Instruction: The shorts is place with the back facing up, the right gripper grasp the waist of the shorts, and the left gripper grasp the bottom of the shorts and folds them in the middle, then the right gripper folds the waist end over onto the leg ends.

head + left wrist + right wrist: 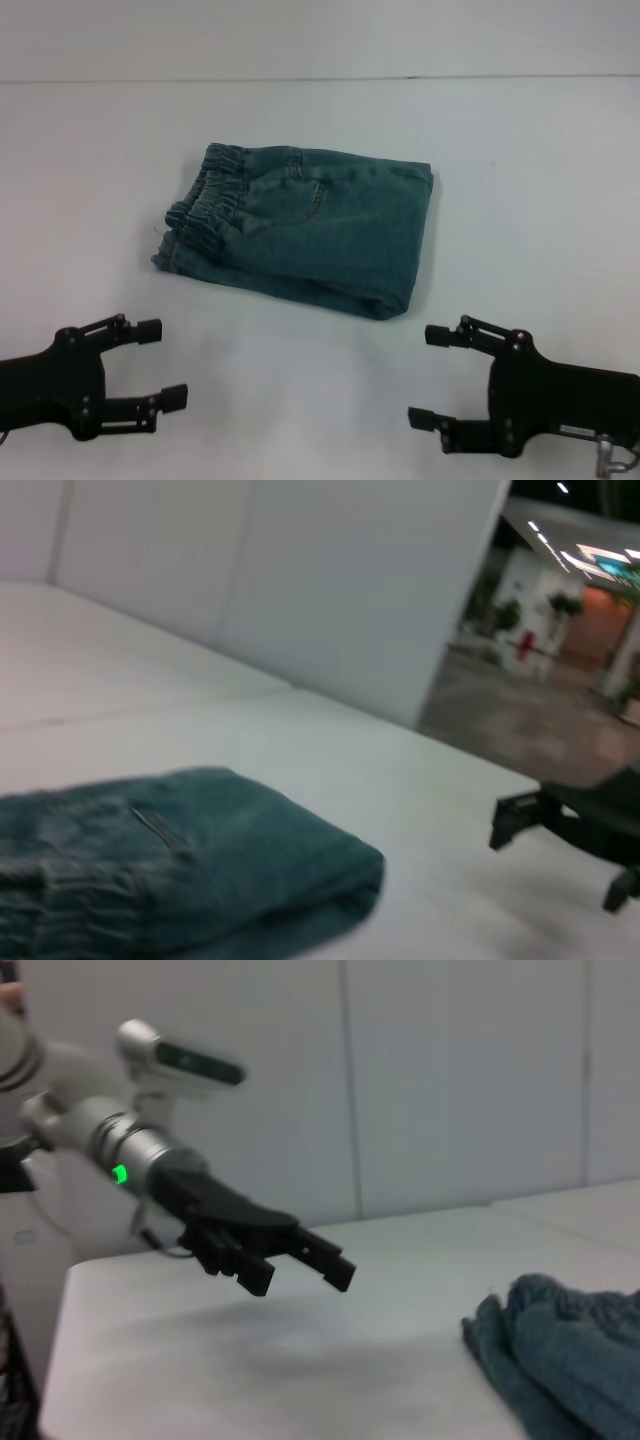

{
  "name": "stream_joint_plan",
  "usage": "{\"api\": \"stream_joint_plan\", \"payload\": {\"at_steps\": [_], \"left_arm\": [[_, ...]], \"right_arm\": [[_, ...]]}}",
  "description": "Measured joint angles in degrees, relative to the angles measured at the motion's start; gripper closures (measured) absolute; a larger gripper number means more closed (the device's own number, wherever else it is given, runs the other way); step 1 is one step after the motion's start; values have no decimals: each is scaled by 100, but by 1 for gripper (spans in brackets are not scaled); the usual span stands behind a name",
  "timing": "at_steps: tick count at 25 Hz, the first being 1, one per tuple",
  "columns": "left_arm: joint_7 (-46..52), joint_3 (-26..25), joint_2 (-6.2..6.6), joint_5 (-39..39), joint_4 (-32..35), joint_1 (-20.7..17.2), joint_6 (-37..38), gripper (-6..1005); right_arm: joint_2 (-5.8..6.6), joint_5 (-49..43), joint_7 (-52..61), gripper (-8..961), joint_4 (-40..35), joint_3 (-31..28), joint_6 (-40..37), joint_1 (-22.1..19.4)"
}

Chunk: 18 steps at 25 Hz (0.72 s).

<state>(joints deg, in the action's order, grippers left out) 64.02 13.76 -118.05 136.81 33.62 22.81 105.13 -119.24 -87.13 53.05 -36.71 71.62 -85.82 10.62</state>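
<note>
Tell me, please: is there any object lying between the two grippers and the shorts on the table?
Nothing visible is in the way. Only bare white table lies between the open left gripper and the folded shorts, and the same between the open right gripper and the shorts. Neither gripper touches the denim.

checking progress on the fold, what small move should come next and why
Probably none beyond keeping both arms back. The shorts already lie as a compact folded stack, with the waist end on top at the robot's left and a fold edge at the right. The left gripper and right gripper are open, clear of the cloth, near the table's front edge.
</note>
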Motion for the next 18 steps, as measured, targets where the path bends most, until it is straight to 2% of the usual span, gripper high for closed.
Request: {"api": "stream_joint_plan", "payload": {"at_steps": [4,6,11,18], "left_arm": [[48,2,43,215,60,69,184,188],[63,10,45,240,67,86,187,59],[139,147,22,271,60,123,137,59],[155,200,2,278,35,134,89,59]], "right_arm": [[49,-422,153,34,-27,-526,-339,25],[58,-515,153,34,-32,-740,-449,26],[89,-706,137,34,-49,-1131,-614,84],[113,-878,202,34,-181,-1331,-576,112]]}}
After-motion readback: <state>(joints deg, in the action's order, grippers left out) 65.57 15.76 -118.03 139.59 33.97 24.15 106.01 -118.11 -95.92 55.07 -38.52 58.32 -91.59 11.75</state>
